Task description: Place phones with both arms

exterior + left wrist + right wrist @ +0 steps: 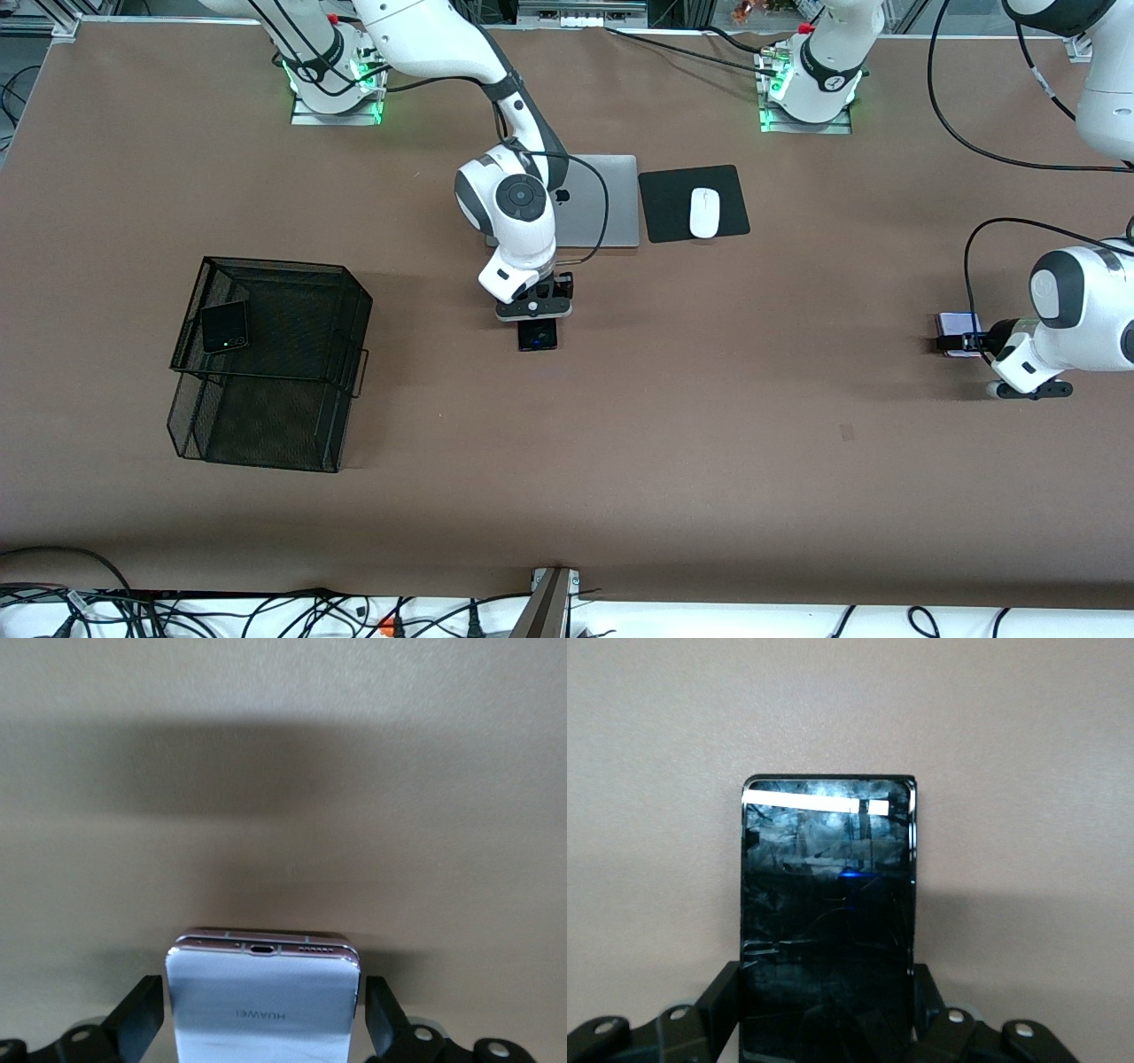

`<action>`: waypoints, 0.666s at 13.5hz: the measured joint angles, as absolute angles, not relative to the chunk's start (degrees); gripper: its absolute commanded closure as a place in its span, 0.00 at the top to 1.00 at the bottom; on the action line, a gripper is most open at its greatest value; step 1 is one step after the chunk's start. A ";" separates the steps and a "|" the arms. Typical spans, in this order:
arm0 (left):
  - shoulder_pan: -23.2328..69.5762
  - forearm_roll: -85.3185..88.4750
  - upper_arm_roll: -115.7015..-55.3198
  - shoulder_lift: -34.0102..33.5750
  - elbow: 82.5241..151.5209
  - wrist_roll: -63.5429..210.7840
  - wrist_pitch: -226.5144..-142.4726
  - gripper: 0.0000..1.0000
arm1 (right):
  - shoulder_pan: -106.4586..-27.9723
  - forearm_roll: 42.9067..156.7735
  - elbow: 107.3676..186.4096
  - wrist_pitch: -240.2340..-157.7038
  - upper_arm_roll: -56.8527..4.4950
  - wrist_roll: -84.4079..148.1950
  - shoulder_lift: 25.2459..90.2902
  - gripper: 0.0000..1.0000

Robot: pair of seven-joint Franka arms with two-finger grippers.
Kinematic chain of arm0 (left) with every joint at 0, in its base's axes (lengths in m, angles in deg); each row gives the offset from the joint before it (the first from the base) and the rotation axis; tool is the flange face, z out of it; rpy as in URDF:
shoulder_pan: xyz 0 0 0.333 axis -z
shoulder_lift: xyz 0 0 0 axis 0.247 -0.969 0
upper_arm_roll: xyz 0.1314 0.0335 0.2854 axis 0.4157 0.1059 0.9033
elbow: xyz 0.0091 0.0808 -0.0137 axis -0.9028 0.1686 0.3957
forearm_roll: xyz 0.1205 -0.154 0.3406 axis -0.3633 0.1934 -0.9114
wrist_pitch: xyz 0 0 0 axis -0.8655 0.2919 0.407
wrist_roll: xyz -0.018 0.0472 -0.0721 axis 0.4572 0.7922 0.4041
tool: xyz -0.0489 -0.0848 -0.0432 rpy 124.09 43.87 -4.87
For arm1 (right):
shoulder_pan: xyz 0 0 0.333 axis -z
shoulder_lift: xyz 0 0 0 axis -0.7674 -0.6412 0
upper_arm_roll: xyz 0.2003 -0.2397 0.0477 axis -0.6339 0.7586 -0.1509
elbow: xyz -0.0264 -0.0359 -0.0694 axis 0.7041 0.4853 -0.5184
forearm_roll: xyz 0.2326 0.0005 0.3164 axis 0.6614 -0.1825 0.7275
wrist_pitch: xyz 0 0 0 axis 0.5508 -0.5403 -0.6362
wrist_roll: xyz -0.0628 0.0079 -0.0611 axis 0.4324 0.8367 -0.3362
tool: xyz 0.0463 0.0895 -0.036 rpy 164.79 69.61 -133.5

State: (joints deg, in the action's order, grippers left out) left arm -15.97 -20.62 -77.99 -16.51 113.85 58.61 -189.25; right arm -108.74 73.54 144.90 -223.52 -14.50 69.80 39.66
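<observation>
The longer black phone lies mid-table, nearer the front camera than the laptop. My right gripper is low over its end. In the right wrist view the right gripper is shut on the phone, a finger against each long side. The white-lavender phone lies at the left arm's end of the table. My left gripper is down around it. In the left wrist view the left gripper is open, and its fingers stand just clear of the phone. The small black phone lies in the mesh basket.
A black two-tier wire mesh basket stands toward the right arm's end of the table. A grey laptop lies beside a black mouse pad with a white mouse, near the arm bases.
</observation>
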 measured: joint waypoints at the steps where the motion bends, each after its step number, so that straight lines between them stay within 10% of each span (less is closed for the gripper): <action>1: -16.04 -20.43 -78.01 -16.54 113.94 58.61 -189.26 1.00 | -108.52 73.63 143.40 -219.77 -14.05 69.80 41.29 0.00; 2: -16.05 -20.37 -78.04 -16.55 113.97 58.61 -189.26 0.97 | -107.95 73.64 141.50 -214.99 -13.66 69.80 43.44 0.00; 3: -16.05 -20.35 -78.09 -16.55 113.99 58.61 -189.26 0.57 | -107.01 73.65 139.28 -209.49 -13.32 69.78 45.86 0.00; 5: -16.06 -20.35 -78.15 -16.54 113.99 58.11 -189.26 0.18 | -105.29 73.65 135.82 -199.49 -11.41 67.34 50.53 0.00; 9: -16.15 -20.34 -78.85 -16.00 112.91 54.86 -187.71 0.08 | -103.75 73.71 137.62 -188.08 -1.10 54.98 57.03 0.00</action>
State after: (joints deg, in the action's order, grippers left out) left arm -16.15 -20.34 -78.85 -16.00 112.91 54.86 -187.71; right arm -103.75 73.71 137.62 -188.08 -1.10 54.98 57.03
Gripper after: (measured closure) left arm 0.163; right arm 0.203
